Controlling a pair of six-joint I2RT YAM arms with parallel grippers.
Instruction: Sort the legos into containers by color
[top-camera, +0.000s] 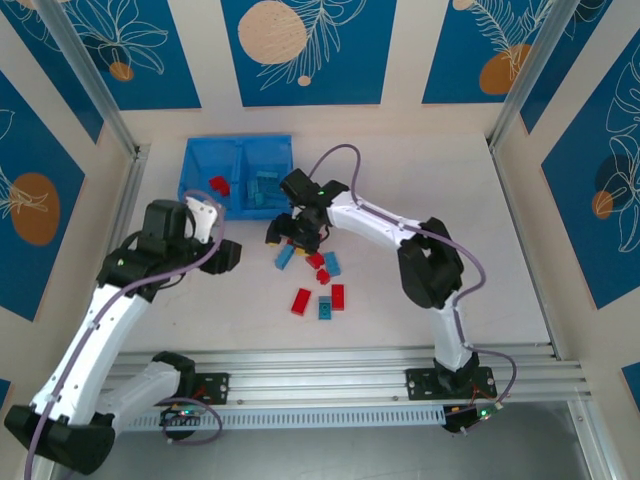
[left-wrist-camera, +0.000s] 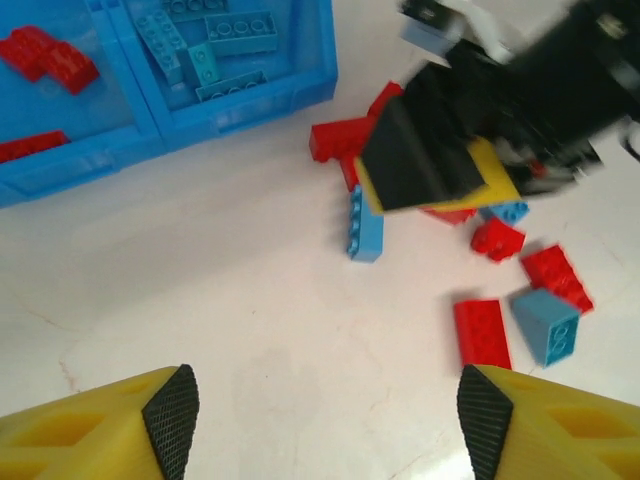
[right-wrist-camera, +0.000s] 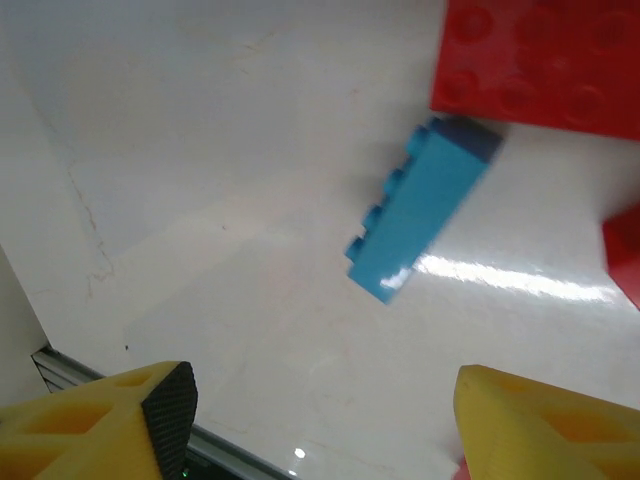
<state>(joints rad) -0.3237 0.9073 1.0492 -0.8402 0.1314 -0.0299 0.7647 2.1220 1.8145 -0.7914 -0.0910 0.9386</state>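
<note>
The blue tray (top-camera: 236, 143) sits at the far left of the white table (top-camera: 440, 190). Its left compartment holds a few red bricks (top-camera: 218, 185), and its right compartment holds a small heap of light blue bricks (top-camera: 265, 190). The rest of the bricks lie loose on the table, to the right of the tray and nearer the arms, red and light blue mixed together; a flat red one (top-camera: 301, 301) and a light blue one (top-camera: 326, 308) lie closest to the arm bases.

The left gripper (left-wrist-camera: 325, 415) hangs above bare table just in front of the tray, its jaws spread wide with nothing between them. The right gripper (right-wrist-camera: 320, 420) is lowered over the far end of the loose pile, right beside the tray's near right corner. Its jaws also stand apart and empty. Beneath it lies a long light blue brick (right-wrist-camera: 420, 210), with a big red brick (right-wrist-camera: 540, 60) close to one end of it.
</note>
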